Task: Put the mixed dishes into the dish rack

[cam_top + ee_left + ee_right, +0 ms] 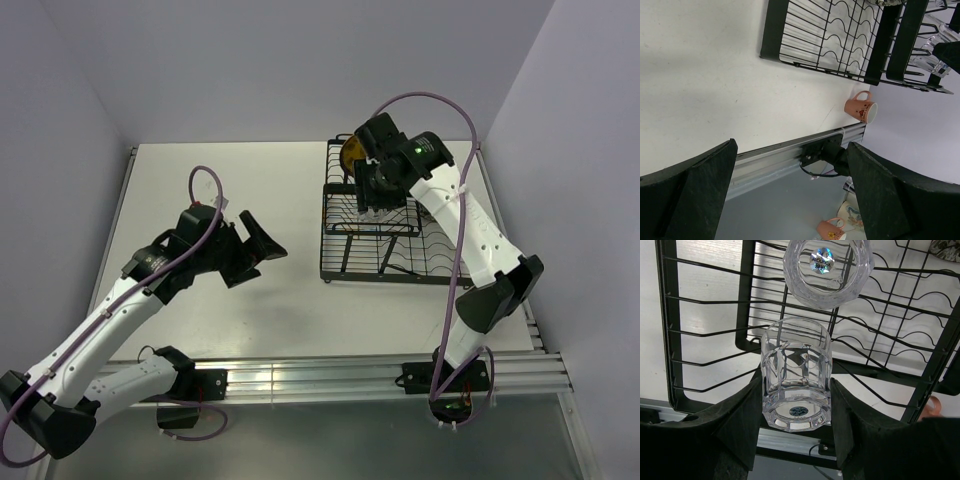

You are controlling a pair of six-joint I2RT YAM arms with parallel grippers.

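My right gripper point(796, 386) is shut on a clear glass tumbler point(796, 370), base toward the camera and mouth toward the wires of the dish rack point(705, 335). A second tumbler point(828, 271) sits just beyond it on the same wire tier. From above, the right gripper point(375, 198) hangs over the black dish rack point(340, 262), and the yellow-orange plate point(349, 152) stands at the rack's far end. A scrap of the patterned bowl point(946, 247) shows at the top right. My left gripper point(254, 254) is open and holds nothing, left of the rack point(805, 35).
In the left wrist view the left gripper point(790, 150) points over the tabletop. A pink mug point(861, 106) is on the table by the rack; a second mug point(831, 230) and a patterned dish point(852, 215) lie beyond the table edge.
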